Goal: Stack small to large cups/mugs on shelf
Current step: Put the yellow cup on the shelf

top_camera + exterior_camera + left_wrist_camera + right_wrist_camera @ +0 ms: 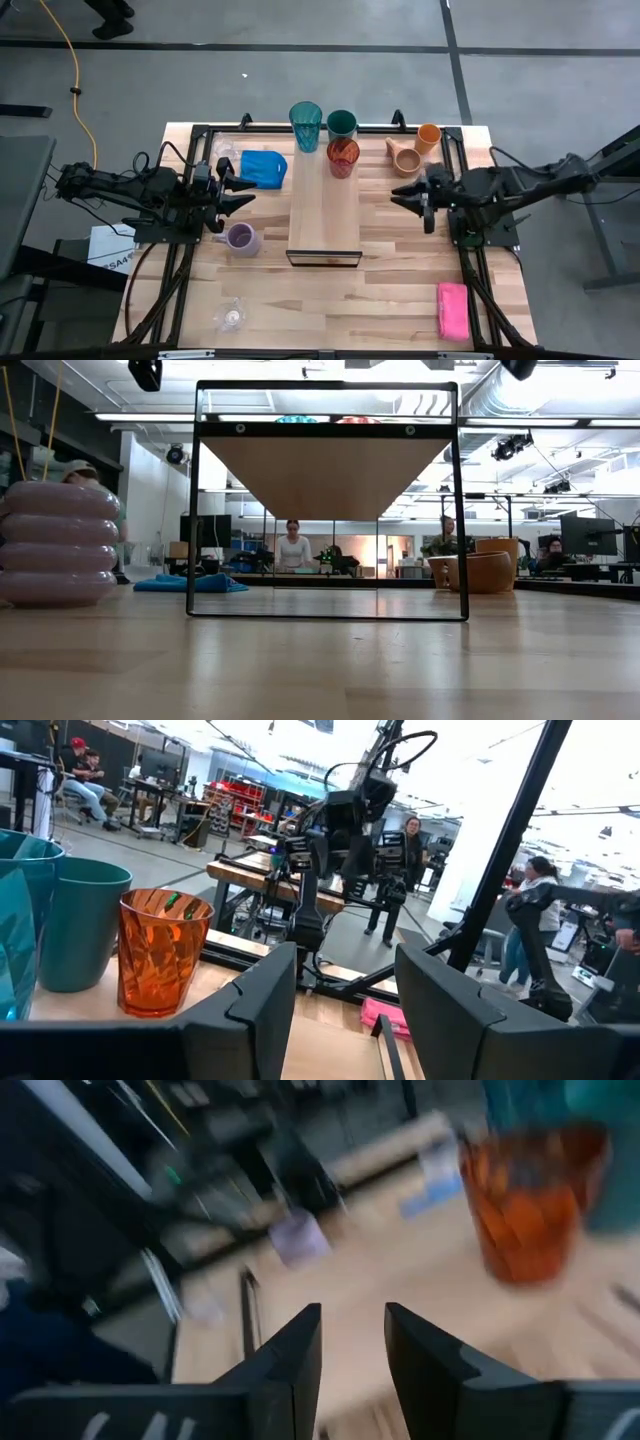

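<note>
Slatted wooden tabletop [330, 300] carrying the shelf [324, 215] at centre, left arm idle and right arm moving beside it.

On the shelf's far end stand the teal tumbler [306, 125], dark green cup [342, 124] and red cup [342, 158]. Off the shelf: tan mug [404, 158] standing upright next to the orange cup [428, 138], lavender mug [240, 238], one clear glass [232, 317] at the near edge, another [224, 149] beside the blue cloth [262, 166]; pink sponge [452, 309] near corner. Left gripper [243, 186] and right gripper [400, 192] flank the shelf, jaws parted, grasping nothing.
</note>
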{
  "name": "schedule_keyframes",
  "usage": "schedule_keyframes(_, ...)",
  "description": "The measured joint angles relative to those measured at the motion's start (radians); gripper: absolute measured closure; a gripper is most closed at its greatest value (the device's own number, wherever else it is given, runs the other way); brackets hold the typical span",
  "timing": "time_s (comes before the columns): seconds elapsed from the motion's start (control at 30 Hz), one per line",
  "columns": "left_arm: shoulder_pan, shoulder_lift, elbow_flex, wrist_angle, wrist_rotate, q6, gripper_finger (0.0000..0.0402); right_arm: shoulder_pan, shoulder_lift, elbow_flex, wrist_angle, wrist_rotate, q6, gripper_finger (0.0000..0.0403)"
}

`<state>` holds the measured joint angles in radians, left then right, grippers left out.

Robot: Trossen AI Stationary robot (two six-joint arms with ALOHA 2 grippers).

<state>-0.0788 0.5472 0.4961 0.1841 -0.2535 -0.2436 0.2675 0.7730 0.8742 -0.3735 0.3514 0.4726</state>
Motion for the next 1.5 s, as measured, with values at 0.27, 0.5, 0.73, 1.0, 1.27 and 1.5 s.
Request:
schedule_keyframes(0.27,0.0,0.0,0.0,0.0,0.0,0.0,0.0241,-0.014,-0.087,-0.23,0.363,0.0,-0.247,0.03)
schedule_keyframes(0.5,0.0,0.001,0.0,-0.001,0.0,0.001,0.024,-0.014,-0.08,-0.234,0.388,-0.001,-0.291,0.03)
schedule_keyframes(0.73,0.0,0.001,0.0,-0.002,0.0,0.005,0.024,-0.014,-0.079,-0.234,0.397,-0.002,-0.318,0.03)
schedule_keyframes(1.0,0.0,0.001,0.0,-0.003,0.0,0.007,0.024,-0.014,-0.079,-0.234,0.397,-0.002,-0.317,0.03)
schedule_keyframes(1.27,0.0,0.001,0.0,-0.004,0.0,0.007,0.024,-0.014,-0.079,-0.234,0.397,-0.002,-0.317,0.03)
schedule_keyframes(1.5,0.0,0.001,0.0,-0.004,0.001,0.007,0.024,-0.025,-0.079,-0.226,0.435,0.289,-0.139,0.03)
